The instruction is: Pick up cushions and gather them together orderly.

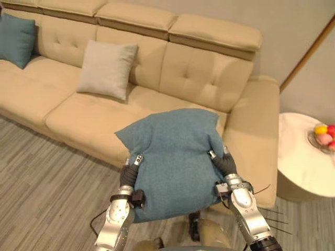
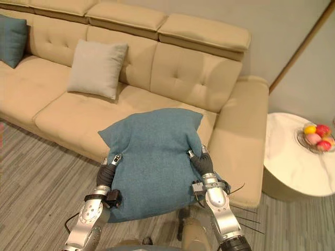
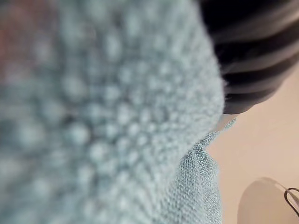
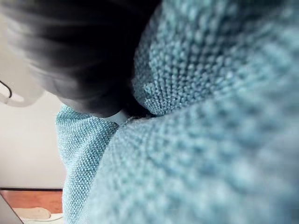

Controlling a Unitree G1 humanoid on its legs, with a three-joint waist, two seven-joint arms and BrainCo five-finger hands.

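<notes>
A large blue knitted cushion is held up in front of the sofa, over its seat edge and the floor. My left hand presses against its left side and my right hand against its right side. The same blue knit lies right against my left hand's dark cover, and likewise against my right hand's cover. A beige cushion leans upright on the sofa's backrest near the middle. A second blue cushion leans at the sofa's far left.
The beige sofa runs from the upper left to a wide armrest at the right. A round white side table stands right of the armrest with a bowl of fruit on it. Grey wood floor lies at the lower left.
</notes>
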